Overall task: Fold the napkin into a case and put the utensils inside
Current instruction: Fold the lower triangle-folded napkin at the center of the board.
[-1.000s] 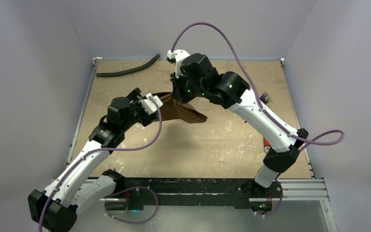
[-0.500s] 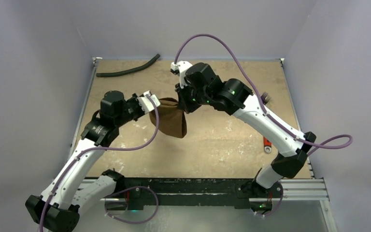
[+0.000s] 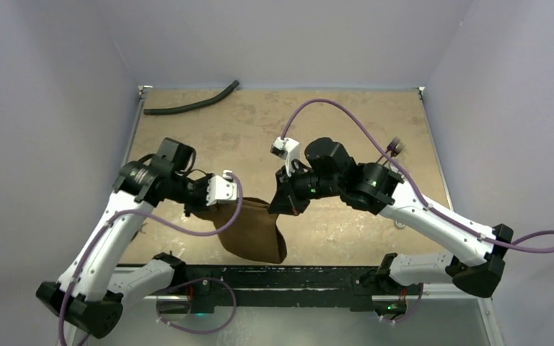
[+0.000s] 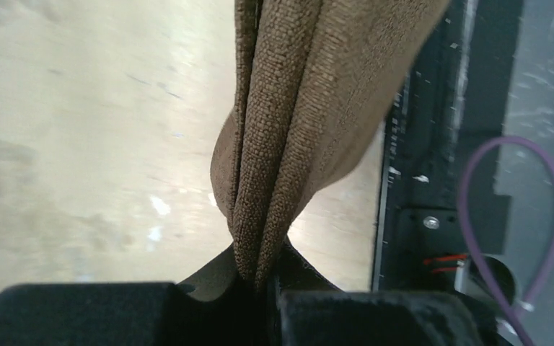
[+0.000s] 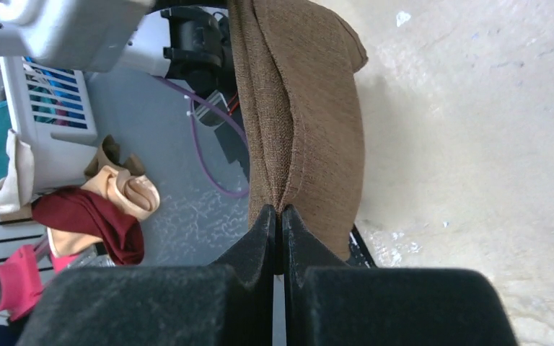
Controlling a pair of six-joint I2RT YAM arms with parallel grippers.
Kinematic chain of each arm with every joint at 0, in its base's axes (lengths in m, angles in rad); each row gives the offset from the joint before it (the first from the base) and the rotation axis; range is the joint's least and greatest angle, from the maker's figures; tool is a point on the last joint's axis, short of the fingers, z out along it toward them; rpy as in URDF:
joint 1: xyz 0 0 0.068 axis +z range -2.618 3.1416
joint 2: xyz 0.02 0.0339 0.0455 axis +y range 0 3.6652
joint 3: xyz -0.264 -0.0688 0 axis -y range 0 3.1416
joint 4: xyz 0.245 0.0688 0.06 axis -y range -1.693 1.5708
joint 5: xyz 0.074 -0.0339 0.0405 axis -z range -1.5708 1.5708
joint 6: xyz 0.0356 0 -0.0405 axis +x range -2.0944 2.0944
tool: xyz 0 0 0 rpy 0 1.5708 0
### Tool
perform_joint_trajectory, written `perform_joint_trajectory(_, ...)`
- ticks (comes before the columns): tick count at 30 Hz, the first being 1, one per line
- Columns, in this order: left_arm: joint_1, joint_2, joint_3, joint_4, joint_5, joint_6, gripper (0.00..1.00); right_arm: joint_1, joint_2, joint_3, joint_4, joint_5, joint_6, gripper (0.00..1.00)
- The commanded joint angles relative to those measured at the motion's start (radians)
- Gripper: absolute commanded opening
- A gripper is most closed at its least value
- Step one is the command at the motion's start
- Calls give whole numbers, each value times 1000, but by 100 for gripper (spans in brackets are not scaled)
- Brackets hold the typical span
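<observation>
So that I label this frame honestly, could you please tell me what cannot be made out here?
- Utensils: top view, a dark speck by the table's right edge, too small to identify.
- Napkin: both wrist views, its far end cut off by the frame's top edge.
- Left tool: top view, fingertips hidden beneath its own wrist.
</observation>
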Motion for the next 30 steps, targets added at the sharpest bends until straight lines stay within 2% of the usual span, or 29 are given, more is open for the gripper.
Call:
perform_joint_trajectory(1, 0, 128, -46, -55, -42, -50, 0, -53, -5, -136, 158, -43, 85, 0)
perform_joint_trajectory(5, -5, 377, -36, 123, -151, -157, 0, -229, 90, -220, 236, -82, 19, 0)
perform_joint_trajectory(8, -5, 598, 43, 212, -192, -201, 0, -332, 221, -226, 286, -86, -71, 0)
perform_joint_trajectory(11, -7, 786, 137, 292, -214, -274, 0, -355, 389, -138, 253, -36, -185, 0)
perform_joint_trajectory(14, -11, 895, 220, 385, -263, -308, 0, -376, 521, -74, 252, -13, -249, 0)
perform_joint_trajectory(17, -9, 972, 296, 446, -310, -337, 0, -400, 590, -38, 263, 16, -281, 11)
perform_joint_trajectory(18, -9, 995, 317, 460, -323, -347, 7, -408, 599, -33, 274, 35, -284, 14)
perform_joint_trajectory(21, -8, 1028, 342, 512, -359, -373, 28, -425, 617, -10, 296, 139, -283, 36)
perform_joint_trajectory(22, -7, 1026, 341, 537, -365, -384, 38, -430, 620, -1, 305, 188, -282, 45)
perform_joint_trajectory(23, -5, 1020, 341, 556, -366, -394, 58, -432, 623, 9, 312, 231, -281, 53)
perform_joint_trajectory(24, -5, 1012, 341, 568, -368, -405, 67, -434, 625, 17, 319, 280, -276, 60)
perform_joint_trajectory(27, 0, 968, 343, 587, -367, -426, 73, -447, 606, 8, 351, 323, -243, 76)
perform_joint_trajectory(28, 6, 949, 340, 599, -361, -438, 77, -455, 593, -7, 365, 318, -228, 81)
perform_joint_trajectory(29, 18, 928, 340, 603, -344, -451, 88, -460, 576, -29, 383, 312, -214, 84)
perform_joint_trajectory(30, 31, 914, 345, 607, -328, -463, 91, -464, 561, -50, 398, 317, -194, 90)
